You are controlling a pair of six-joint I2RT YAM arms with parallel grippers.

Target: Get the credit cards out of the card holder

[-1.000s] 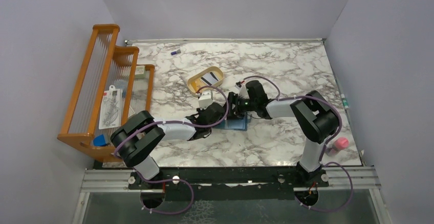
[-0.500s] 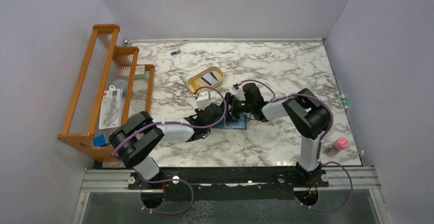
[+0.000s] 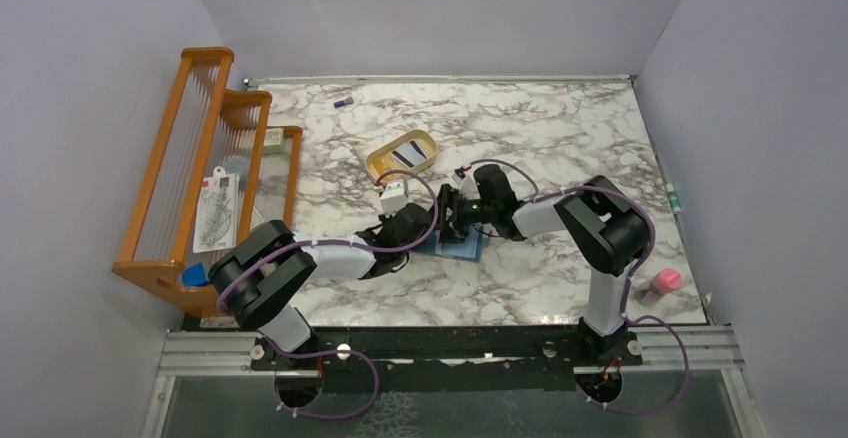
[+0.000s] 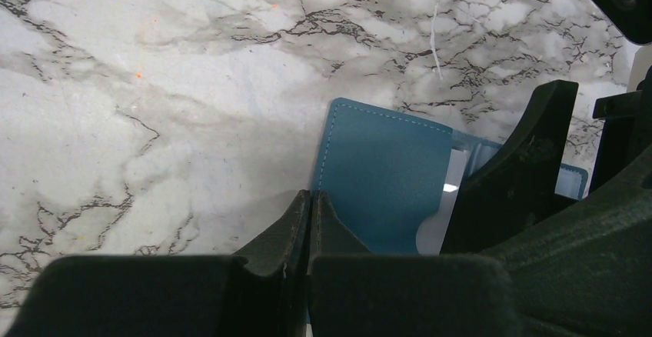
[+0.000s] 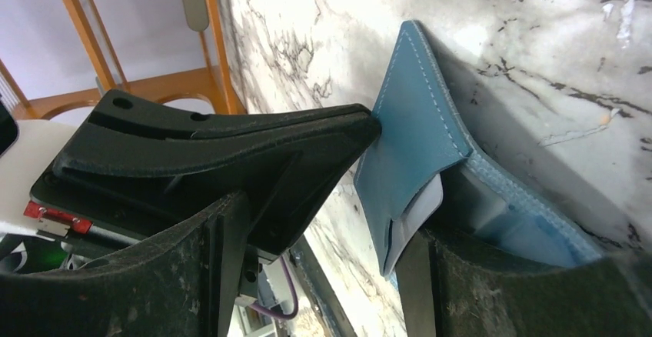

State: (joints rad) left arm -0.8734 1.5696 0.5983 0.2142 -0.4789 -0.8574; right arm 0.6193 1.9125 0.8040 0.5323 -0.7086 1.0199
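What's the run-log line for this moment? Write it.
left hand shut, tips on card holder flap | right hand open around flap | pale card showing in pocket

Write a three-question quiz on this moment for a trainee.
1. True or false: the left jaws are shut.
2. Pick one. The card holder rests: A) on the marble table; B) on a shelf; C) on the floor.
3. Short answer: what lies in the tan tray?
Key: 1 true; 2 A; 3 credit cards.
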